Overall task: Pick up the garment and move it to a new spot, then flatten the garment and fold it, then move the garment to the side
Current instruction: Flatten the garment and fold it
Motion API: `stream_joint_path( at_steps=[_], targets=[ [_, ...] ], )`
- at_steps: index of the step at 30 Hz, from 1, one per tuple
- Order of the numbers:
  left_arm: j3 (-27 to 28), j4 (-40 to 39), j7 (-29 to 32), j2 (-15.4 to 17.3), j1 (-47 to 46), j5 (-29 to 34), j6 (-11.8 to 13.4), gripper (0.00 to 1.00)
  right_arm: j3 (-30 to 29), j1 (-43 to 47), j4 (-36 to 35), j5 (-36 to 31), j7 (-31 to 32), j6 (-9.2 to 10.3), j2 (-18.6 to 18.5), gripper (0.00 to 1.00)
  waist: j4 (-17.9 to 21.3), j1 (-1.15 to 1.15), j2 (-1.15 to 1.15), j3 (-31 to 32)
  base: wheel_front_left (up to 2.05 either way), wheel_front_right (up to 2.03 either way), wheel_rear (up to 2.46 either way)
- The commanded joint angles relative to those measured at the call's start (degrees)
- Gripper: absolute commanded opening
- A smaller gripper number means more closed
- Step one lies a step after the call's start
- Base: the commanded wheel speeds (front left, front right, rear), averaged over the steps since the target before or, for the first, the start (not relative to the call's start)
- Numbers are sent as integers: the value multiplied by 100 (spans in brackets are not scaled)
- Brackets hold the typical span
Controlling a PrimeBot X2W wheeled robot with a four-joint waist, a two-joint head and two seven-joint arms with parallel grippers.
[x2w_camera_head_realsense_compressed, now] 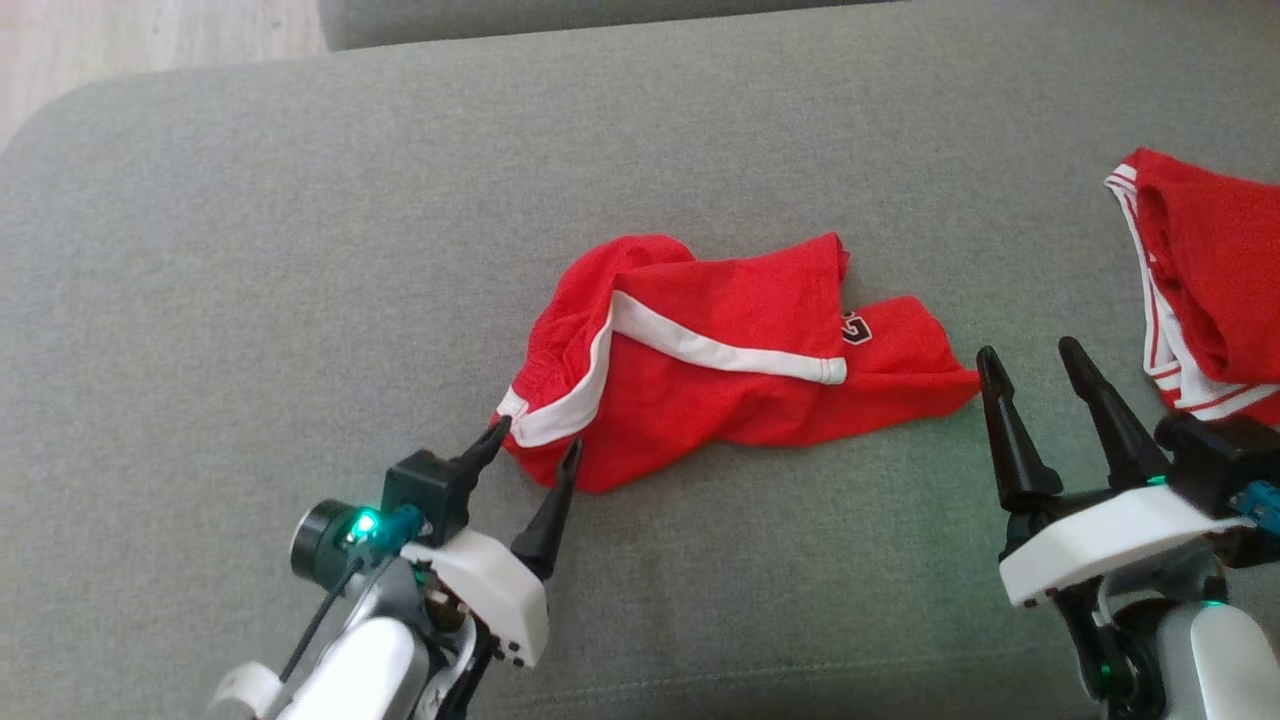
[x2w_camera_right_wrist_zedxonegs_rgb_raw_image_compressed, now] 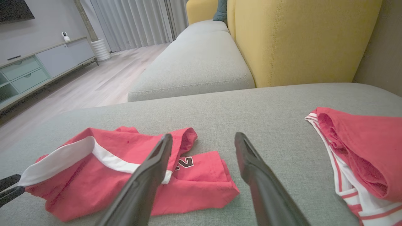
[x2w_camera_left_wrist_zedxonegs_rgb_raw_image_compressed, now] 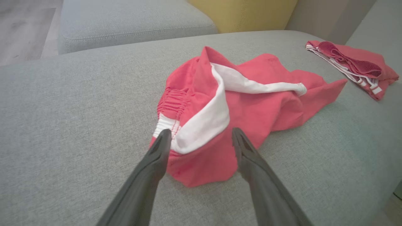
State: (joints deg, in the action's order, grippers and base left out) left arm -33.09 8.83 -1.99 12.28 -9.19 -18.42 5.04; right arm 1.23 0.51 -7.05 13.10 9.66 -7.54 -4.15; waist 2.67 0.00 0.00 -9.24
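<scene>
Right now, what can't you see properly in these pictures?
- The number patch on the red shorts: head view, half tucked under a fold.
- The second red garment: head view, cut off by the right edge.
- Whether the left gripper touches the shorts: left wrist view, jaws overlap the cloth.

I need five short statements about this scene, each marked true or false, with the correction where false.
1. The left gripper is open at the waistband corner of the shorts. True.
2. The right gripper is shut on the shorts. False: it is open, gripping nothing.
3. A second red garment lies at the robot's right. True.
4. The shorts lie flat and folded. False: they are crumpled.
5. The cushion under them is yellow. False: it is grey.
</scene>
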Motion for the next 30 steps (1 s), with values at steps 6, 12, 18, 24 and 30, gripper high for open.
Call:
stream_joint_path(
  at_steps=[6,12,18,24,30],
  targets=[
    [215,-4,20,61,-437,-63,19,22,98,-246,-170,44,-65,5,2,100,86,0,0,-124,0,0,0],
    [198,-22,-27,84,-513,-56,9,0,202,-274,-82,-8,-22,5,-43,100,66,0,0,-209,0,0,0],
    [154,-53,-77,90,-629,-10,6,0,847,-414,271,33,95,5,-242,100,-41,0,0,-326,0,0,0],
    [80,-50,-129,28,-771,25,-9,0,1316,-743,846,146,68,5,-357,100,-209,0,0,-507,0,0,0],
    [43,8,-196,-5,-884,25,-29,0,1394,-1128,1380,219,4,5,-411,100,-326,0,0,-655,0,0,0]
  ],
)
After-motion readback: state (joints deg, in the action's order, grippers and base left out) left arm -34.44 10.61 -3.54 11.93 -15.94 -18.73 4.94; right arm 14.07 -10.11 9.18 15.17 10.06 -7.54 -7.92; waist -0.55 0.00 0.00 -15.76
